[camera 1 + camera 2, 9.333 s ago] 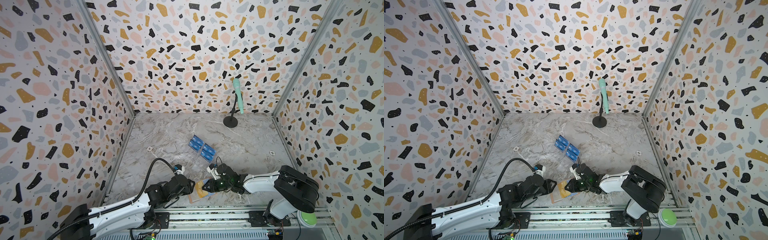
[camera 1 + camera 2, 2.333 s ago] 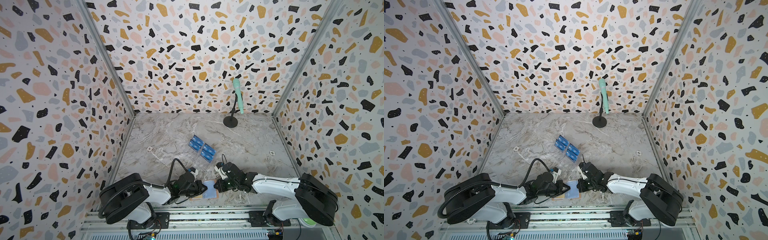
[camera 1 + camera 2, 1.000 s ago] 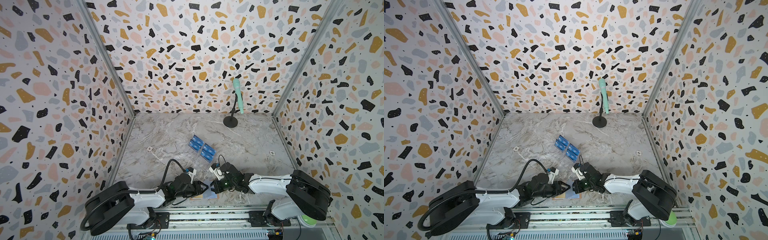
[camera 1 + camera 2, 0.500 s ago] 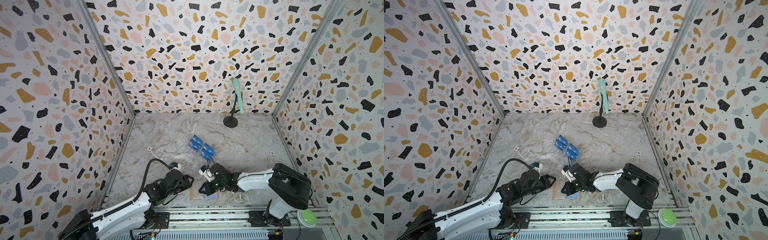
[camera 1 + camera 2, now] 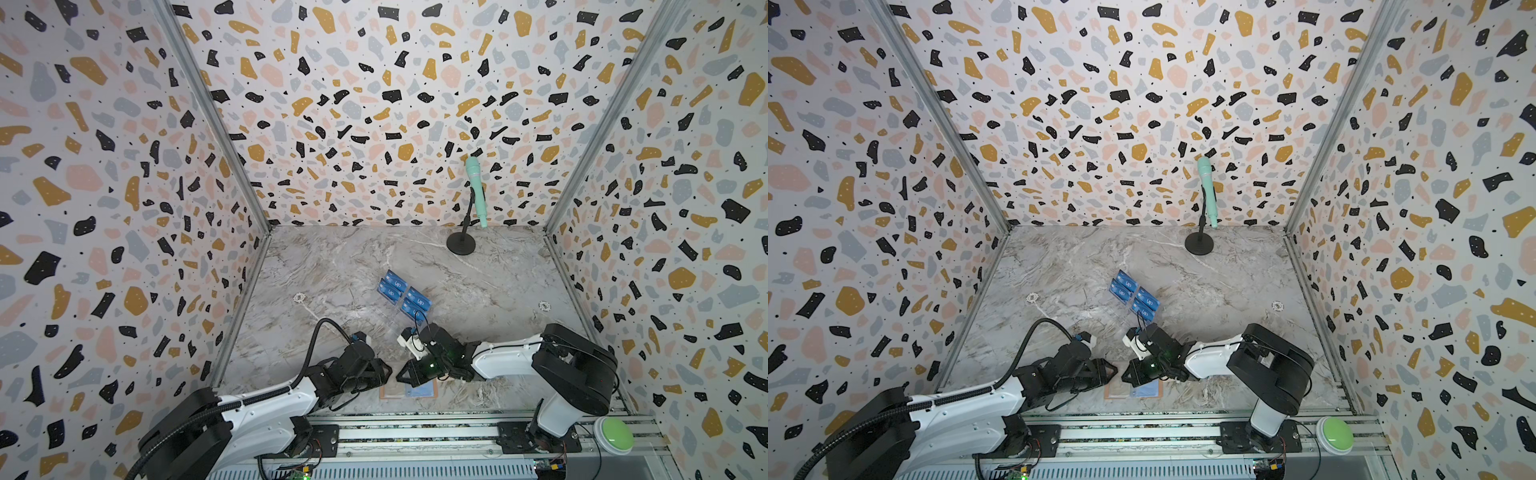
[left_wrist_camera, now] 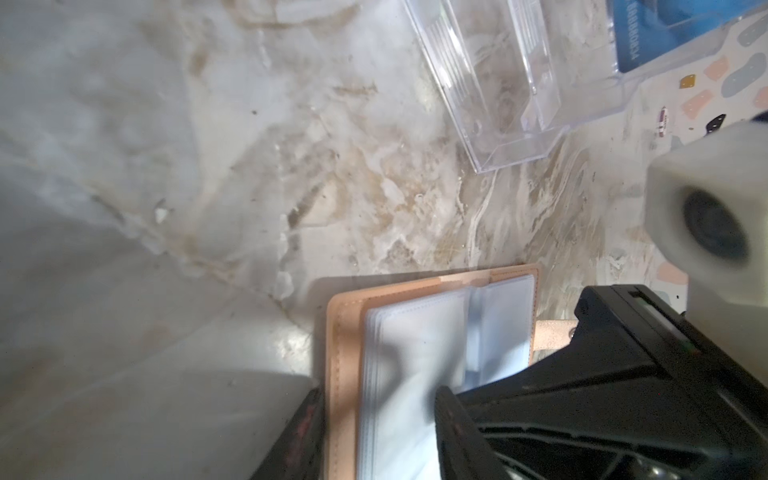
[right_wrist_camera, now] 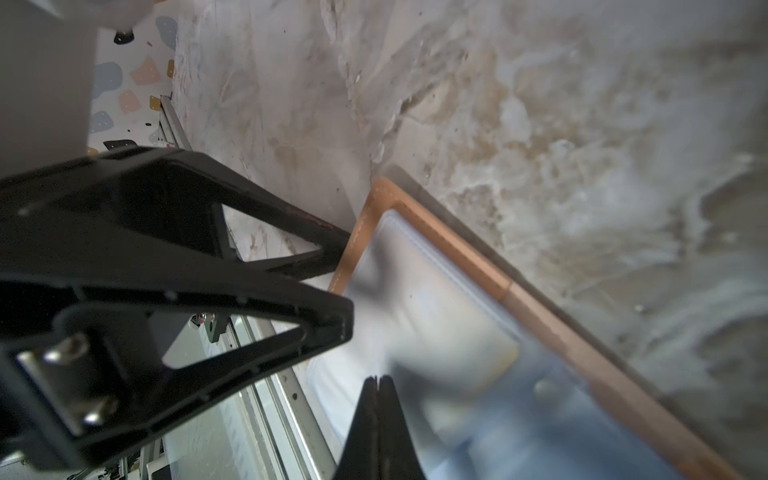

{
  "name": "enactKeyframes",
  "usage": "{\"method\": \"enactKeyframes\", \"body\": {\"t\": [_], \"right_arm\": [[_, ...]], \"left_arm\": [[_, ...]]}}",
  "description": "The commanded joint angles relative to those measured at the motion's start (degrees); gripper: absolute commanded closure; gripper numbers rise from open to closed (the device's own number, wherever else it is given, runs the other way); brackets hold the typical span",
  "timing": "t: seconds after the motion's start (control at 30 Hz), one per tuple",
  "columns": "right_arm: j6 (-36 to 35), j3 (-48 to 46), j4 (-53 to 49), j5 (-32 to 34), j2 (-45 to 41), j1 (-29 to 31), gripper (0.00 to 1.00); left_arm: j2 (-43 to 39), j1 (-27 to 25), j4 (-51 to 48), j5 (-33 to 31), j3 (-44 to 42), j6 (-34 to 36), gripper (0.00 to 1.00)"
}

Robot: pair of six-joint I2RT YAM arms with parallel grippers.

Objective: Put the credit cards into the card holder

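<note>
The salmon-pink card holder [image 5: 390, 391] [image 5: 1115, 390] lies open by the table's front edge, with an empty pale-blue sleeve in its right half. My left gripper [image 5: 386, 370] [image 6: 378, 390] is open. One finger stands outside the holder's cover edge [image 6: 343, 332] and the other over the clear sleeves [image 6: 415, 353]. My right gripper [image 5: 405, 374] [image 7: 378, 380] is shut, its tips over the sleeves [image 7: 436, 311] with nothing between them. Blue credit cards [image 5: 403, 295] [image 5: 1133, 296] stand in a clear acrylic stand [image 6: 498, 83] further back.
A teal microphone [image 5: 473, 191] on a black stand rises at the back right. A metal rail [image 5: 415, 432] runs along the front edge just in front of the holder, with a green button [image 5: 613, 430] at its right. Patterned walls close in three sides.
The right gripper has slid left over the open holder and closed. The left gripper has come down at the holder's left edge, and its jaws have narrowed a little.
</note>
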Motion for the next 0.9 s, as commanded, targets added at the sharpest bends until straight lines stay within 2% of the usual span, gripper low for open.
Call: {"method": "enactKeyframes", "body": {"t": [0.0,0.2,0.43,0.7,0.87], "right_arm": [[-2.16,3.42,-2.73,-0.69,-3.98,-1.88,1.00],[-12.66,13.02,-17.68,-0.22,-6.77,-8.26,0.95],[-24.58,28.46,-34.46,3.46,-1.48,-15.89,0.85],[-29.84,39.54,-41.99,8.98,3.85,-18.14,0.80],[-31.28,42.82,-45.57,11.04,6.72,-18.19,0.79]], "left_arm": [[0.99,-0.81,3.01,0.58,-2.15,-1.44,0.54],[-1.88,-0.95,-0.53,-4.30,-1.21,-3.38,0.55],[-4.72,0.44,-8.24,-11.44,3.07,0.12,0.53],[-3.74,0.58,-9.83,-13.18,6.08,2.75,0.53],[-2.18,0.67,-9.80,-12.92,7.20,4.00,0.53]]}}
